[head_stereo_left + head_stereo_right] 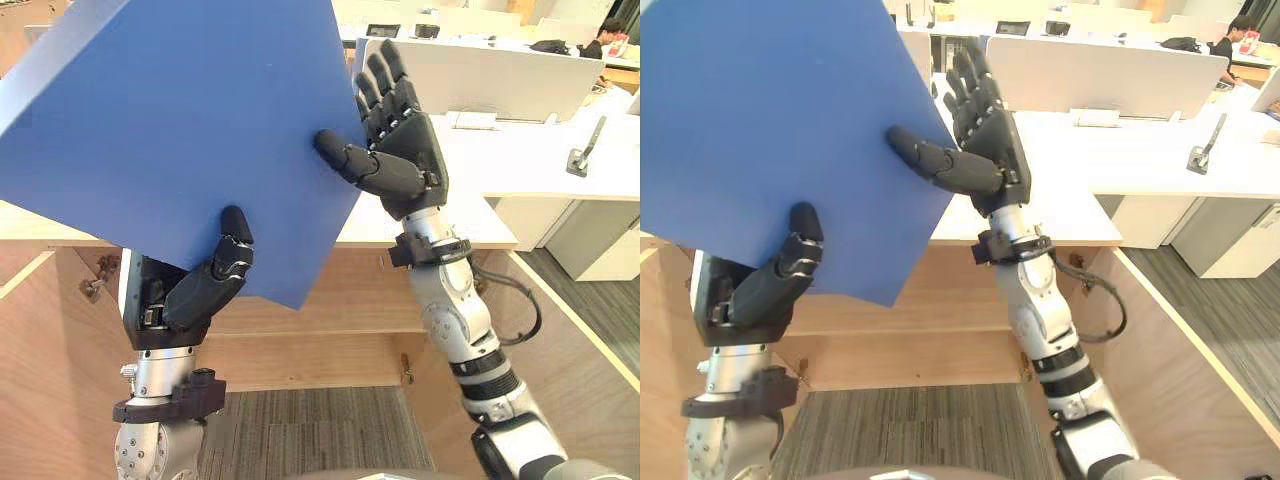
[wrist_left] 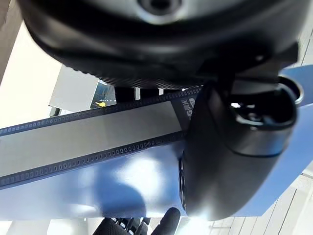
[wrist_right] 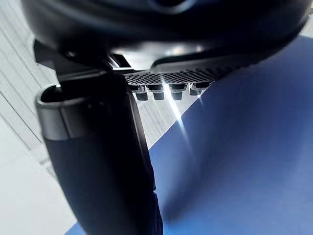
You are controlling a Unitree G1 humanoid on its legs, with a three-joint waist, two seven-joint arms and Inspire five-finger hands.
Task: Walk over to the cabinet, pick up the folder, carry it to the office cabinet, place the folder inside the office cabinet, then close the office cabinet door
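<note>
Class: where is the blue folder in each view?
Left eye view: blue folder, upper left.
Right eye view: blue folder, upper left.
Left wrist view: blue folder past left hand.
Right wrist view: blue folder past right hand.
Landmark: right hand's thumb on it.

The blue folder [image 1: 170, 130] filling the upper left looks smooth and matt, like plastic board. Below it the cabinet [image 1: 350, 320] is pale grained wood, and the floor [image 1: 310, 430] is rough grey carpet.
</note>
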